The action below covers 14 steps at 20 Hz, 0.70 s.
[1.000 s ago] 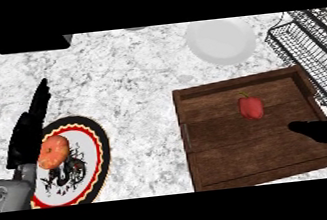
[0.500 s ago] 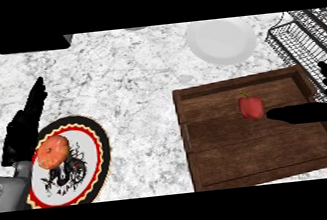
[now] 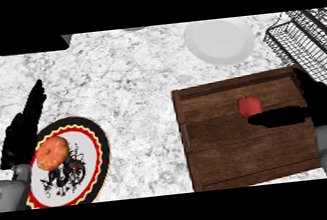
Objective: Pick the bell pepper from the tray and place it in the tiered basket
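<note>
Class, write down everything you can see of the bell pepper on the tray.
The bell pepper is small, red and smooth, with a short stem at its far end. It lies on the wooden tray, in the middle of its far part, clear of the rim. The right robot hand lies with fingers at its near side; whether they touch cannot be told.

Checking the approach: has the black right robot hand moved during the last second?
Yes. The right robot hand has slid leftward over the brown wooden tray, ending just below the red bell pepper in the view; the pepper stayed put.
</note>
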Tool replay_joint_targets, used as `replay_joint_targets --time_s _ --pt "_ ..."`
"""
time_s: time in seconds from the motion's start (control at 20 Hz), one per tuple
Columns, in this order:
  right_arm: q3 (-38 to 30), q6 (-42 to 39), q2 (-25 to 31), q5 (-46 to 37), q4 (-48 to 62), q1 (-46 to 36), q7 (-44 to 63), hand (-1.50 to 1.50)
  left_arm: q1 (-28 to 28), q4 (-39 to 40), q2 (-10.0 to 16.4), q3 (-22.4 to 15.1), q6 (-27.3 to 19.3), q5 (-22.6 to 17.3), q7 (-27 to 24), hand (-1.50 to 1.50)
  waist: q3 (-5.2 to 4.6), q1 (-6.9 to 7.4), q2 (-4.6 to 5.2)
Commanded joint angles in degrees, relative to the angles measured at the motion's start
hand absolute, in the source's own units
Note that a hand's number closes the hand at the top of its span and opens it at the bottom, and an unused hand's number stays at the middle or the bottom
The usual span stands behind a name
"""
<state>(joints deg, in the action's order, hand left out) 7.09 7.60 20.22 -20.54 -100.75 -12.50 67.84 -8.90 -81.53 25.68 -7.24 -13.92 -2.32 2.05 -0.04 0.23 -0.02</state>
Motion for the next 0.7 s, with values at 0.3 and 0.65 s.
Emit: replay_joint_targets --time_s 0.3,0.65 --pt "2.4 -4.9 -1.6 -8.1 -1.3 -4.1 15.4 -1.5 -1.4 -0.3 -1.7 0.5 -0.1 2.4 2.2 0.0 -0.03 -0.32 -0.1" --pt "2.8 -6.0 -6.0 -11.8 0.0 -2.7 14.4 -1.5 1.7 -1.0 -1.9 1.8 1.2 2.5 0.5 0.0 -0.02 -0.15 -0.13"
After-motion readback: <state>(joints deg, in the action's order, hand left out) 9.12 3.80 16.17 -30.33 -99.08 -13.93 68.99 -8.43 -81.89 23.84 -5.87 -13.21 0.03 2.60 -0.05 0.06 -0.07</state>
